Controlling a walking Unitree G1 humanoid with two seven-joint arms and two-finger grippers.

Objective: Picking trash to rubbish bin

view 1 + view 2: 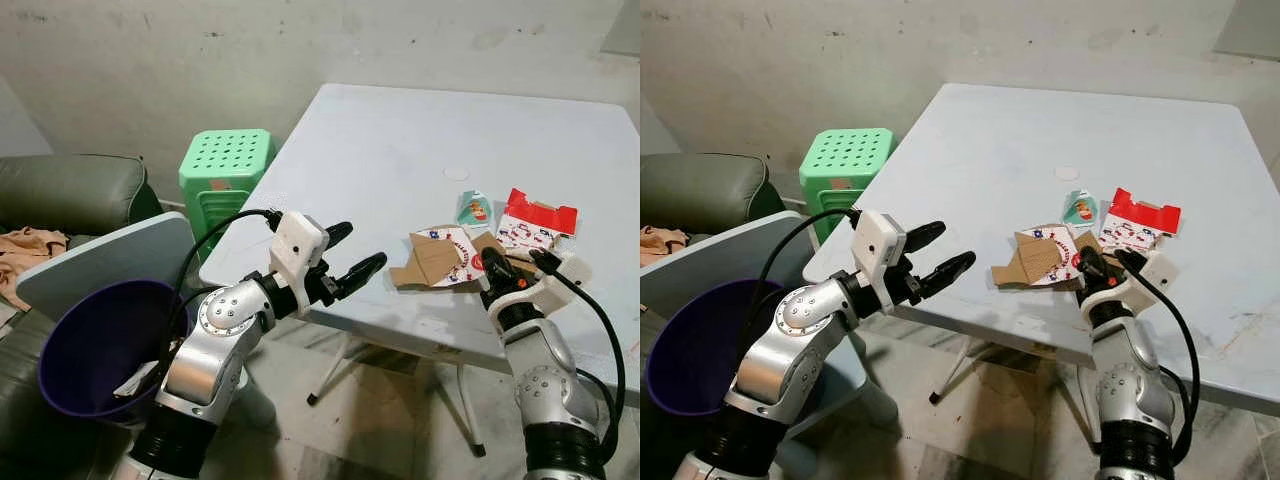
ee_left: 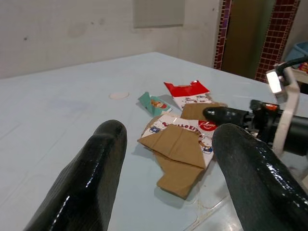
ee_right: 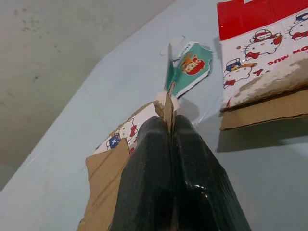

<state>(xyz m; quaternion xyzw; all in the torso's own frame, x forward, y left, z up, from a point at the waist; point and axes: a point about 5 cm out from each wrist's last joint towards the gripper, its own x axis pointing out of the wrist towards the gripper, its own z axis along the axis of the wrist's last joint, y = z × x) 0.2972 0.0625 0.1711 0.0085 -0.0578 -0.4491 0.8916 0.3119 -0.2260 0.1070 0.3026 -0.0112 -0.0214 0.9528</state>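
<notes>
Torn brown cardboard with a cartoon print (image 1: pixel 438 258) lies near the white table's front edge. My right gripper (image 1: pixel 492 261) is shut on the right side of this cardboard; the right wrist view shows a thin card edge (image 3: pixel 168 103) pinched between the black fingers (image 3: pixel 192 159). A red-and-white box piece (image 1: pixel 533 221) and a small teal wrapper (image 1: pixel 474 207) lie just beyond it. My left gripper (image 1: pixel 360 247) hovers open at the table's near left edge, pointing toward the cardboard (image 2: pixel 178 149), with nothing in it. The purple rubbish bin (image 1: pixel 70 345) stands low at my left.
The white table (image 1: pixel 380 150) has a small white disc (image 1: pixel 456 173) on it. A green plastic stool (image 1: pixel 226 165) stands by the table's left corner. A dark sofa (image 1: pixel 65 190) and a grey board (image 1: pixel 100 255) sit behind the bin.
</notes>
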